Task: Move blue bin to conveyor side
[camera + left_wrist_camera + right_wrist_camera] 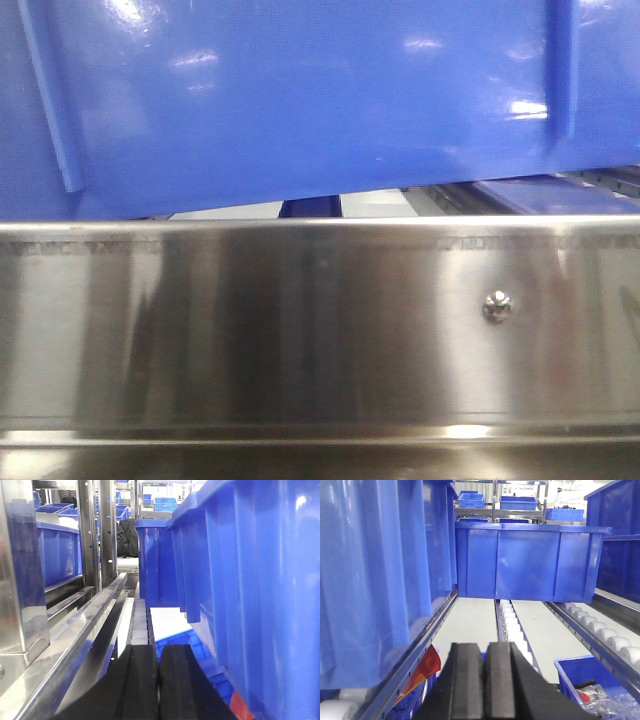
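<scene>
Matte black blocky left fingers (137, 685), flat squared tops, flared bases, matching matte black right fingers (467, 685), same stepped profile

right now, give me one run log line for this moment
blue bin: tilted above stainless-steel rail | left gripper: shut, empty, beside bin | right gripper: shut, empty, beside bin

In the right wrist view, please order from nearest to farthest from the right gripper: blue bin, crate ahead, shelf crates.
1. The blue bin: left, right beside the right gripper.
2. The crate ahead: centre.
3. The shelf crates: top, behind it.
</scene>
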Action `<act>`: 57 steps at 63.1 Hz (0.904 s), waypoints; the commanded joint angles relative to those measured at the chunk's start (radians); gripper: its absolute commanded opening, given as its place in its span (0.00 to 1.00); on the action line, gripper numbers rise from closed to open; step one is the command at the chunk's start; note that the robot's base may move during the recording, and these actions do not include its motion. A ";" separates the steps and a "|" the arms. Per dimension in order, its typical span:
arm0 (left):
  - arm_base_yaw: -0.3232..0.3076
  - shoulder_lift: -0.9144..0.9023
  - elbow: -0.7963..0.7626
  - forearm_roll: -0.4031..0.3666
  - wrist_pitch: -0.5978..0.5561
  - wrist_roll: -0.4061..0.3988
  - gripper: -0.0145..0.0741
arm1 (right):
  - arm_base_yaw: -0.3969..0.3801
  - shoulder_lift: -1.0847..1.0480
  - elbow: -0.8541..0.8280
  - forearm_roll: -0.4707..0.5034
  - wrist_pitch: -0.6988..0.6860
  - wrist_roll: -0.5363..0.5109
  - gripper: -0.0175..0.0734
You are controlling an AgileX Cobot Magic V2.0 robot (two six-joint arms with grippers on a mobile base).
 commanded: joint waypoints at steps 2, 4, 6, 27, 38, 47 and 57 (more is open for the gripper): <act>0.003 -0.003 -0.003 0.007 -0.011 0.000 0.16 | -0.007 -0.004 0.000 0.004 -0.020 -0.008 0.09; 0.003 -0.003 -0.003 0.007 -0.011 0.000 0.16 | -0.007 -0.004 0.000 0.004 -0.020 -0.008 0.09; 0.003 -0.003 -0.003 0.007 -0.011 0.000 0.16 | -0.007 -0.004 0.000 0.004 -0.020 -0.008 0.09; 0.003 -0.003 -0.003 0.007 -0.011 0.000 0.16 | -0.007 -0.004 0.000 0.004 -0.020 -0.008 0.09; 0.003 -0.003 -0.003 0.007 -0.011 0.000 0.16 | -0.007 -0.004 0.000 0.004 -0.020 -0.008 0.09; 0.002 -0.003 -0.003 0.007 -0.014 0.000 0.16 | -0.007 -0.004 0.000 0.004 -0.020 -0.008 0.09; 0.002 -0.003 -0.003 0.007 -0.038 0.000 0.16 | -0.007 -0.004 0.000 0.004 -0.020 -0.008 0.09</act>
